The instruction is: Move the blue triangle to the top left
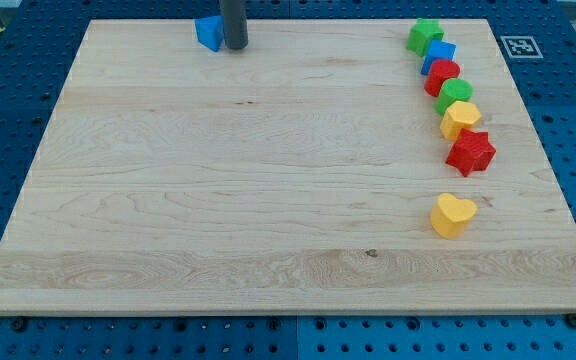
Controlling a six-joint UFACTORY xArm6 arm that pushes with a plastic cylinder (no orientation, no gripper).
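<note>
The blue triangle lies near the board's top edge, left of centre. My tip is right beside it, touching its right side. The dark rod rises out of the view's top. The wooden board fills most of the view.
A curved line of blocks runs down the view's right: a green block, a blue block, a red block, a green block, a yellow block and a red star. A yellow heart lies lower.
</note>
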